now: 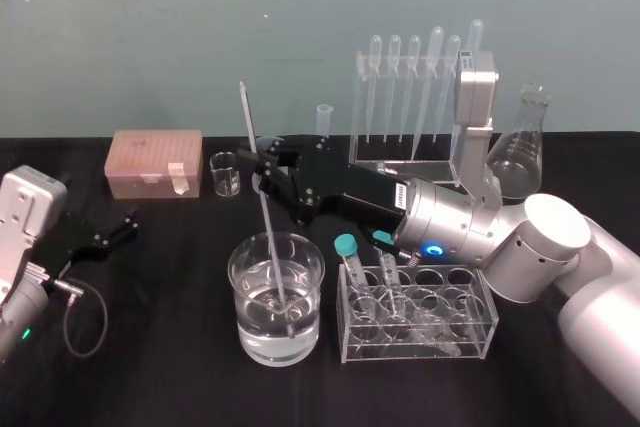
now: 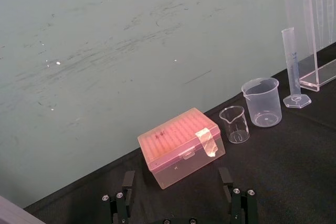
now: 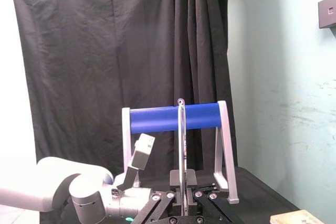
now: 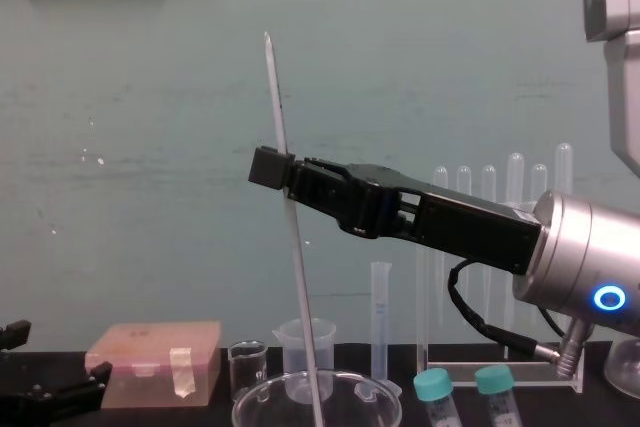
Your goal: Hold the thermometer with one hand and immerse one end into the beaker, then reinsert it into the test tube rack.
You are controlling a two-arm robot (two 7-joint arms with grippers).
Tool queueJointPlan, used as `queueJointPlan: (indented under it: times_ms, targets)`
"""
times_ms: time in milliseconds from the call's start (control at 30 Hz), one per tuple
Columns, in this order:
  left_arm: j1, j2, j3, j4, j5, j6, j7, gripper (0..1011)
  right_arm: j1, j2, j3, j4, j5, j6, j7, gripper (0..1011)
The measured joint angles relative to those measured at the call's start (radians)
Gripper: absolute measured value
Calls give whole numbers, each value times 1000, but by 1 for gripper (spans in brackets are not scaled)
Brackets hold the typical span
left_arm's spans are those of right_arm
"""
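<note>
Right claw (image 1: 262,179) clenched on thin glass thermometer (image 4: 276,97), end in round clear beaker (image 1: 250,339), capped tubes (image 1: 347,247) beside beaker, left claw (image 2: 176,176) splayed, far left of beaker.

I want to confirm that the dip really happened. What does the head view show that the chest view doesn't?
Head view: the whole beaker, with the thermometer's lower end down in its clear liquid. Chest view: a side-on look at the grip, with the thermometer's tapered top rising well above it; the beaker is cut off at its rim. Both: the right end effector shut on the thermometer above the beaker, and the left end effector parked at far left.
</note>
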Motion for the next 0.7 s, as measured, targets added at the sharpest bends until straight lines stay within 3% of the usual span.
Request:
queueJointPlan:
  times_ms: [700]
  targets:
    - [0,0,0,0,0,0,0,1008,-4,2,-2,-7,0,1,0,56]
